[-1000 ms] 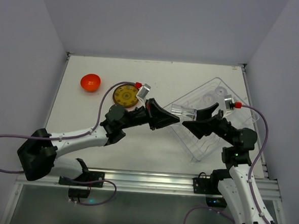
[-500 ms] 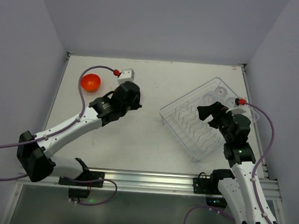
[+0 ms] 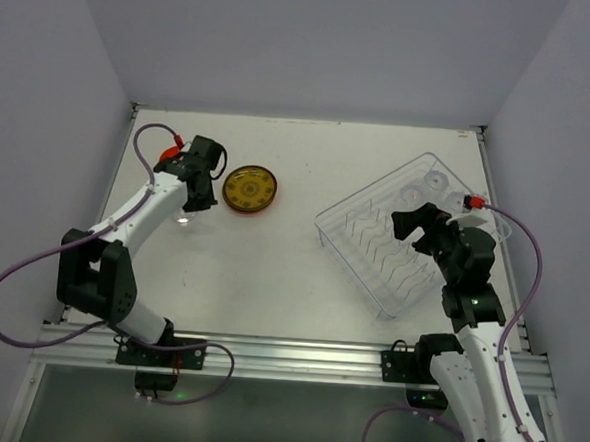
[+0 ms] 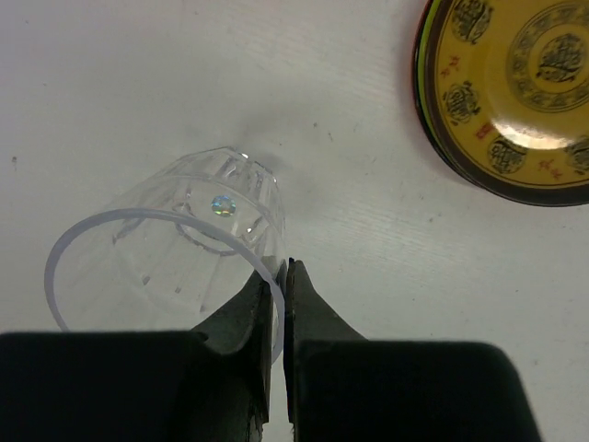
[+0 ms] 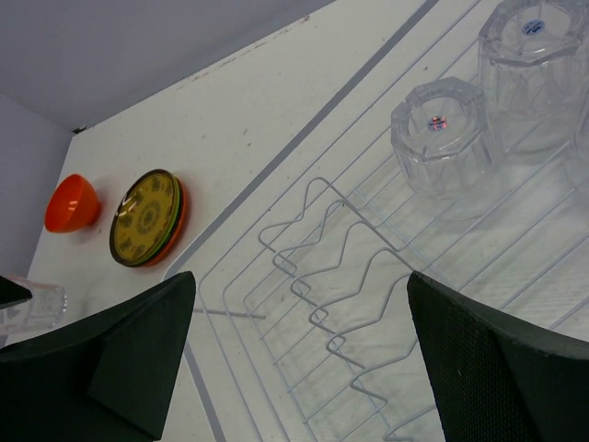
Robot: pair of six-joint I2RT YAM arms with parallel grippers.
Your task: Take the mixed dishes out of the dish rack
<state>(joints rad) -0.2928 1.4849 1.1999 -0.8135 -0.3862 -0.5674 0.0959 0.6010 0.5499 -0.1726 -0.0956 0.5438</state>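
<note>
The left gripper is pinching the rim of one clear cup between closed fingers, mouth up, its base down by the table. The right gripper is hanging with its jaws spread wide and nothing in them, over the dish rack.

Two more cups are sitting upside down in the rack's far end, with a sliver of what may be a third at the right wrist view's edge. One orange bowl and one stack of plates, the brown-yellow one on top, are lying on the table's left half.

A second ago both grippers were meeting on the cup beside the rack. The left arm has since swung far left, uncovering the plates.

The table is white, and pale grey walls are enclosing it.
</note>
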